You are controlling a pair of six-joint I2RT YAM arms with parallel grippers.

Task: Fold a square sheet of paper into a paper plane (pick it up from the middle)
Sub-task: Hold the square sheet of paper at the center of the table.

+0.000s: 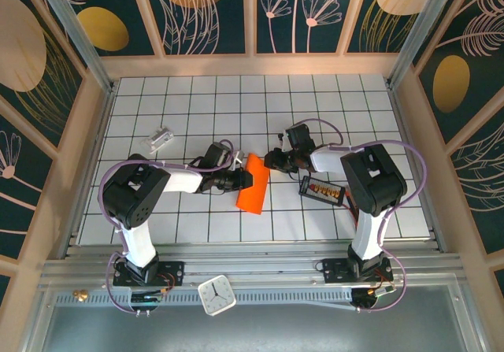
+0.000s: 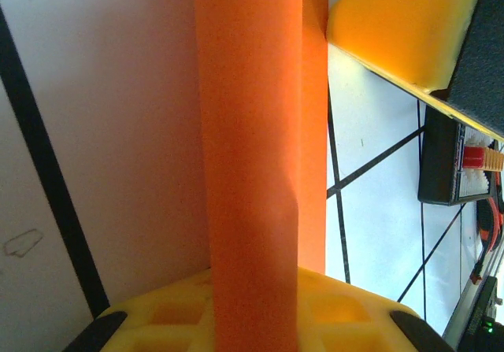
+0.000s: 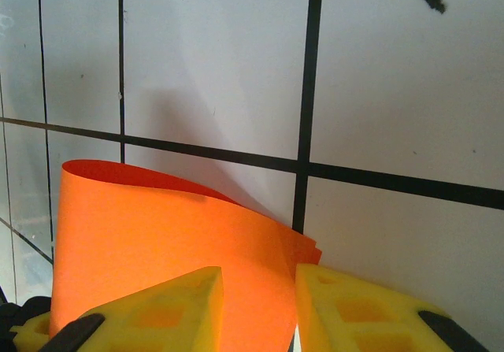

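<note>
The square sheet of paper [image 1: 253, 185], bright orange, lies folded into a narrow band at the middle of the tiled table. My left gripper [image 1: 242, 180] reaches it from the left and is part open around its left edge. In the left wrist view the orange sheet of paper [image 2: 252, 131] runs straight up from between the yellow fingers [image 2: 346, 305]. My right gripper [image 1: 273, 161] sits at the band's far right corner. In the right wrist view its jaws [image 3: 258, 277] stand a little apart, with the curled sheet of paper [image 3: 157, 226] between and beyond them. No pointed paper plane is formed.
A small black tray [image 1: 321, 190] with red-orange bits lies right of the paper, near the right arm, and is the black tray [image 2: 453, 163] in the left wrist view. A silvery-white block [image 1: 160, 138] sits at the far left. A white clock [image 1: 216, 295] rests on the front rail.
</note>
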